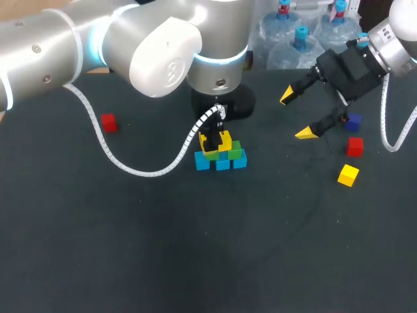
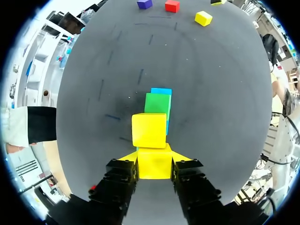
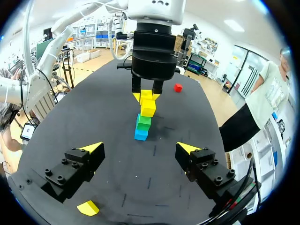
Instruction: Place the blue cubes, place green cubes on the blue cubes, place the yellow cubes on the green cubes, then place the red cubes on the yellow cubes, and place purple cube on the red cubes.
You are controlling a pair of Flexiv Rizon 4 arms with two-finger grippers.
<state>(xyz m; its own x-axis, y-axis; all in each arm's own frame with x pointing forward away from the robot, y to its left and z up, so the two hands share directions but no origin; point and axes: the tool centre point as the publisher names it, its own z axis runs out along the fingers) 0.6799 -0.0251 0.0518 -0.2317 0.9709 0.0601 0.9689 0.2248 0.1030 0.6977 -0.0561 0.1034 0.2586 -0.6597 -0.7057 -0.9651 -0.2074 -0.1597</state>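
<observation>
Dark table (image 1: 130, 261) | left gripper (image 2: 153, 158) pinches yellow cube (image 2: 153, 168) from two sides at centre stack, above green cubes (image 2: 157, 103) on blue cubes (image 1: 221, 163) | right gripper (image 1: 296, 115) spread, far right | judged light, rigid, smooth-faced: hold flat opposite faces mid-height, release gently to avoid toppling.

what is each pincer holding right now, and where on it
The left pincer grips a yellow cube by two opposite side faces, one finger on each. The right pincer is open and holds nothing.
</observation>
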